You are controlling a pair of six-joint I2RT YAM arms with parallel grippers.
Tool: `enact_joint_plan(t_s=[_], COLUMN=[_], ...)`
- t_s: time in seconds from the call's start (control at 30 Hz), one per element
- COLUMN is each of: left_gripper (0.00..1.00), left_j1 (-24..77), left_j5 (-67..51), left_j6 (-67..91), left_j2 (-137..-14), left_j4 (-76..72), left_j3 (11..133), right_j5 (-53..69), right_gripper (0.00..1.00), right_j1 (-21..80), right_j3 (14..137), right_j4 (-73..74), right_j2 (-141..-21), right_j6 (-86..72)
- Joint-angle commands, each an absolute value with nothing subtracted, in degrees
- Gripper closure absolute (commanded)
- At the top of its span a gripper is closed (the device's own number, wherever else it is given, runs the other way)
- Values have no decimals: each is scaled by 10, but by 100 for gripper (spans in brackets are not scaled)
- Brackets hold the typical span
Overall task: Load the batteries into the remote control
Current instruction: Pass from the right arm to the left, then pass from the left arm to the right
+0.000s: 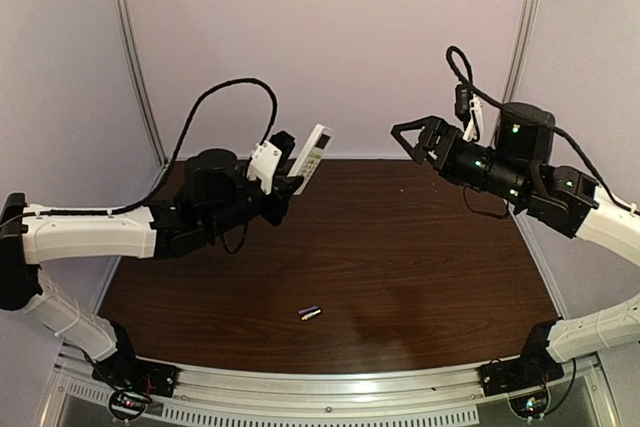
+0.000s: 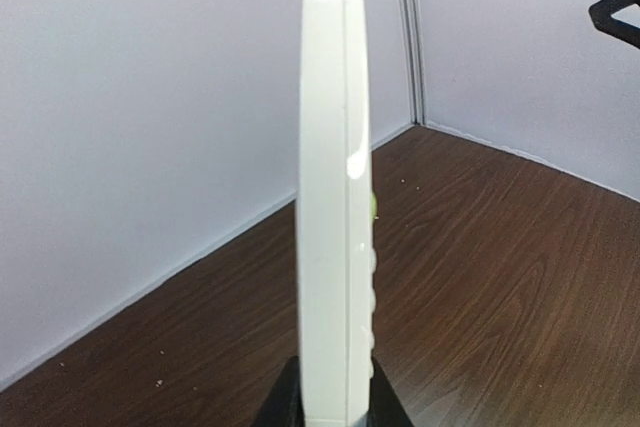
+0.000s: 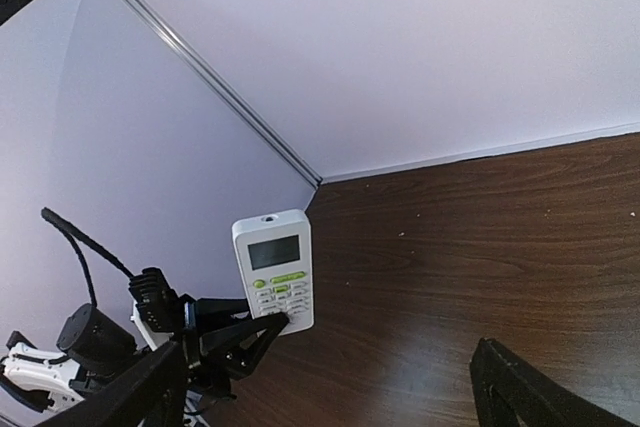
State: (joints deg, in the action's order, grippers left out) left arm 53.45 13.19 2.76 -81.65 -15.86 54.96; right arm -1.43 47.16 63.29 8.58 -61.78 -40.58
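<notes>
My left gripper (image 1: 291,185) is shut on the lower end of the white remote control (image 1: 312,155) and holds it upright, high above the back left of the table. In the left wrist view the remote (image 2: 335,207) stands edge-on between the fingers (image 2: 387,405), buttons to the right. In the right wrist view its display and buttons (image 3: 273,269) face that camera. Two small batteries lie side by side on the table near the front middle. My right gripper (image 1: 419,138) is open and empty, raised to the right of the remote, jaws towards it; its fingers (image 3: 530,392) are spread wide.
The dark wooden table (image 1: 420,257) is closed in by pale walls with metal corner strips (image 1: 135,57). A metal rail (image 1: 330,387) runs along the front edge between the arm bases. A tip of the right gripper shows in the left wrist view (image 2: 615,15).
</notes>
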Motion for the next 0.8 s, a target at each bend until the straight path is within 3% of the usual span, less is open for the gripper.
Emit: enact_joint_plan(t_s=[0.0,0.23,0.77], left_gripper=[88,89,90], left_j1=[538,584,676], left_j5=[124,183,311], left_j6=[-120,-294,-634], left_j2=[-772,-757,-827], left_j4=[-296,-370,-572], left_j3=[485,436,392], right_j5=[81,246,355], right_gripper=[0,0,0], right_j1=[473,472,470], right_j3=[629,651,593], right_j4=[125,119,22], right_j2=[-618,-643,-690], right_j6=[-405,-398,-565])
